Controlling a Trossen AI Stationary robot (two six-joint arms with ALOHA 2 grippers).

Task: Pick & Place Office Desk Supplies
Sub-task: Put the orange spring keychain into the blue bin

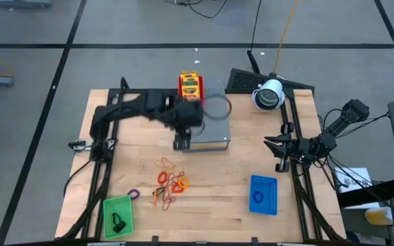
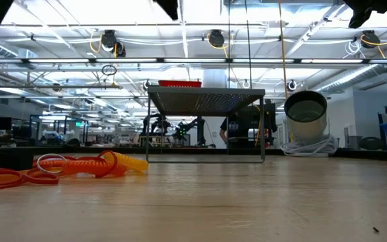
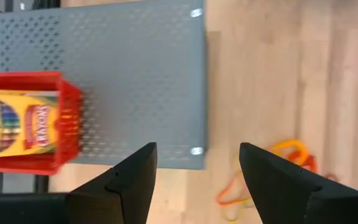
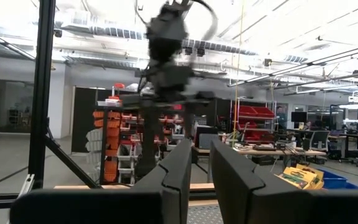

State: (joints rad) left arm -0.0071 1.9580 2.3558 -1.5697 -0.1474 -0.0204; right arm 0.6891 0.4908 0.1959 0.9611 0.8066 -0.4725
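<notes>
One crayon box (image 3: pixel 18 129), label only wrist-visible

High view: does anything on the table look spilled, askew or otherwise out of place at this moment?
The rubber bands lie in a loose tangle on the bare table, outside every tray; one purple band sits apart beside the green tray. The crayon box sits in its red tray on the grey box. Nothing looks damaged.

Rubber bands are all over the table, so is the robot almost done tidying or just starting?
Partly done. A crayon box already sits in the red tray on the grey box, a dark clip is in the green tray, and something blue lies in the blue tray. The left gripper hangs open and empty. The rubber bands are left. The right gripper waits aside.
</notes>
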